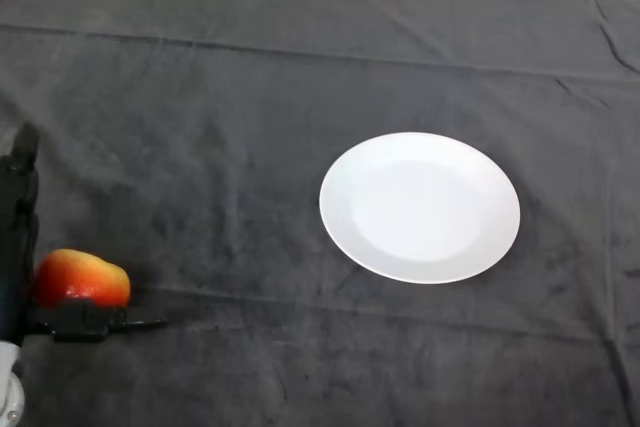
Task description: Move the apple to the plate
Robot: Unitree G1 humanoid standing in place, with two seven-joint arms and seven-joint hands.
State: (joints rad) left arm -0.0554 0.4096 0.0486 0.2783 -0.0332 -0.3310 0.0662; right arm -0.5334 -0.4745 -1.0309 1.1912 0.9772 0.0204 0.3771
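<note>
A worktop (pixel 200 97) draped in a dark grey, creased cloth fills nearly the whole view, with a pale strip of wall along its far edge. A round, plain white plate (pixel 420 207) lies flat on the cloth right of centre, with nothing on it. At the lower left edge the robot's black left hand (pixel 18 237) reaches in, its fingers rising along the apple's left side and its thumb lying under the apple's near side, so that the hand is still open around the fruit. The red and yellow apple (pixel 82 279) sits between the open fingers and thumb, not yet grasped, well apart from the plate.
</note>
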